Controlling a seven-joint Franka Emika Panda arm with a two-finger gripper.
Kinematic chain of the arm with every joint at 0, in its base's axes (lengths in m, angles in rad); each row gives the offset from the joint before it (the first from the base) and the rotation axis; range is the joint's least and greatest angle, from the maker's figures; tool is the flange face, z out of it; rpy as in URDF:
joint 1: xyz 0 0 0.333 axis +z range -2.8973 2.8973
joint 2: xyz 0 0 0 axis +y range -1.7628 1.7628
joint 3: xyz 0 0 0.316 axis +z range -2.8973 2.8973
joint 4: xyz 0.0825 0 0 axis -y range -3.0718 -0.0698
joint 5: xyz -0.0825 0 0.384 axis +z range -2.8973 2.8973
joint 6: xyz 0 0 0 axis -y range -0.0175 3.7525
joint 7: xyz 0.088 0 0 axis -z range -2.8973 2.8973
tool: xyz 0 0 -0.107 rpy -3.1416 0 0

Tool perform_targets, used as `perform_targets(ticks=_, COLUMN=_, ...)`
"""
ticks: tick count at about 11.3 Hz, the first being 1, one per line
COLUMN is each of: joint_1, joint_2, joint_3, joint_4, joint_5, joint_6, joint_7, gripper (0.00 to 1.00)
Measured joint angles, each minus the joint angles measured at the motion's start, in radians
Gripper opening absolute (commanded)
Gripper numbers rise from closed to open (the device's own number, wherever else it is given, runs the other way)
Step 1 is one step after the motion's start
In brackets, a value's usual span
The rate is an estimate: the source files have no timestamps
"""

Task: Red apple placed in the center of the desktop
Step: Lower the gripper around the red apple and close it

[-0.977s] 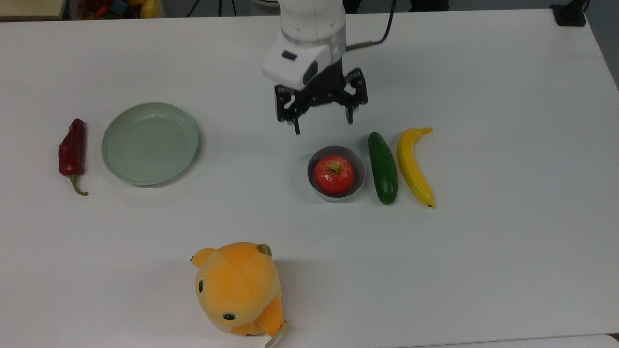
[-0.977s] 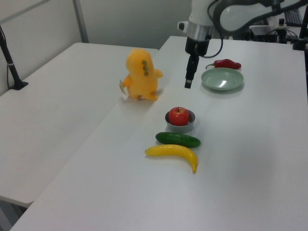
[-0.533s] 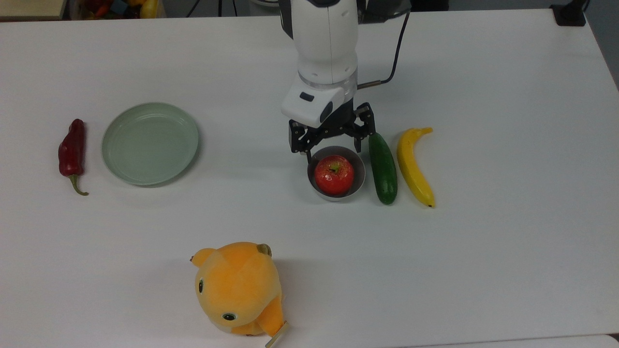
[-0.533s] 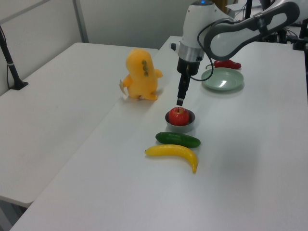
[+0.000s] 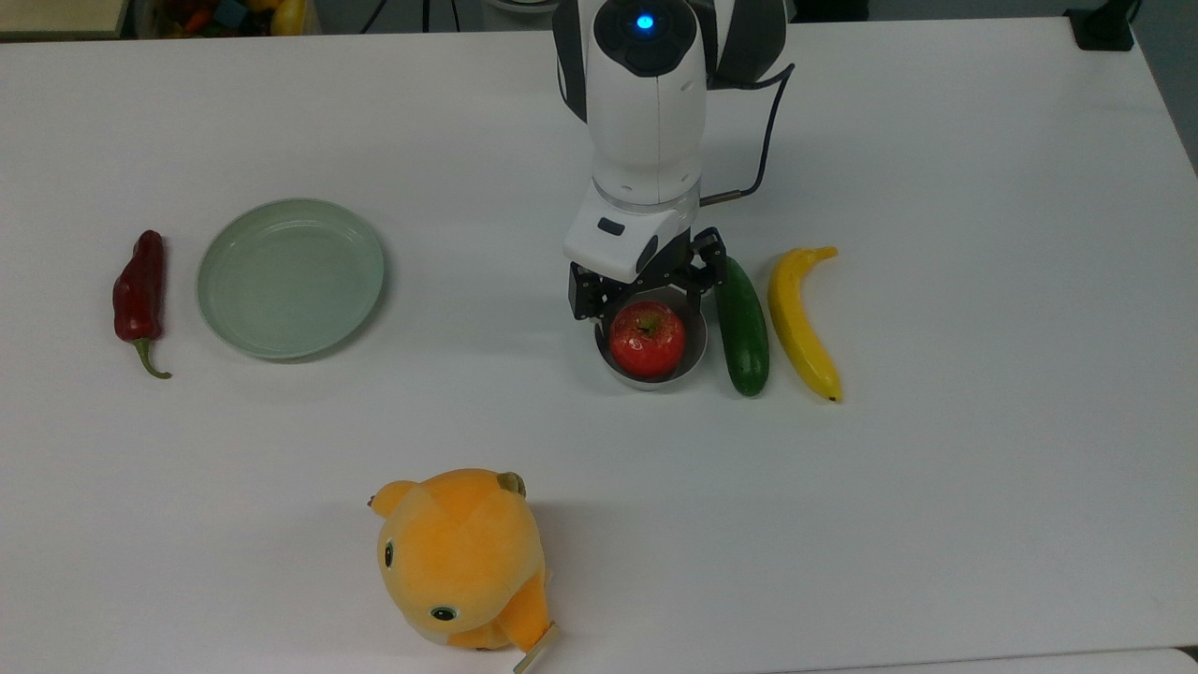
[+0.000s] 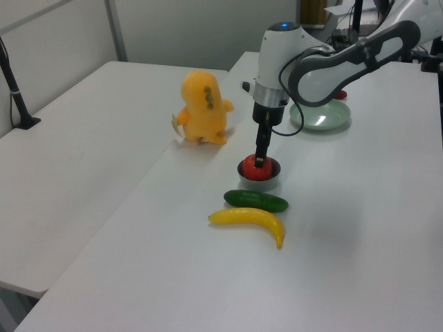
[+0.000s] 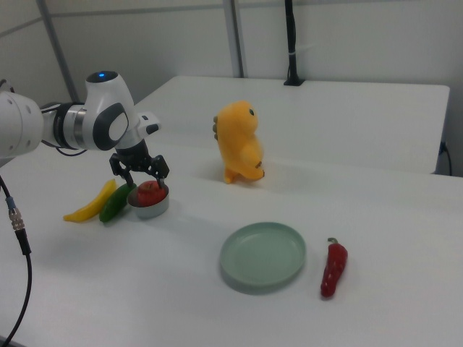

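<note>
The red apple sat in a grey bowl, right of mid-bench in the top view. The fingers were spread wide, flanking it and gripping nothing. The lift and the placing at the centre of the bench remained undone. Around lay one cucumber, one banana, one green plate, one chili and one plush toy.

1. We've got the arm reaching down, wrist vertical
2. Our gripper points straight down, fingers spread wide
3. Blue light lit on the arm's top joint
</note>
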Motion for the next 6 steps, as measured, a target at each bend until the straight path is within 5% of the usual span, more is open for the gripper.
perform_targets(ticks=5, joint_1=0.006, joint_2=0.021, joint_3=0.000, joint_4=-0.005, joint_5=-0.023, joint_6=0.046, joint_7=0.000, gripper=0.99)
perform_targets(ticks=6, joint_1=0.006, joint_2=0.023, joint_3=0.000, joint_4=-0.005, joint_5=-0.034, joint_6=0.046, joint_7=0.000, gripper=0.90)
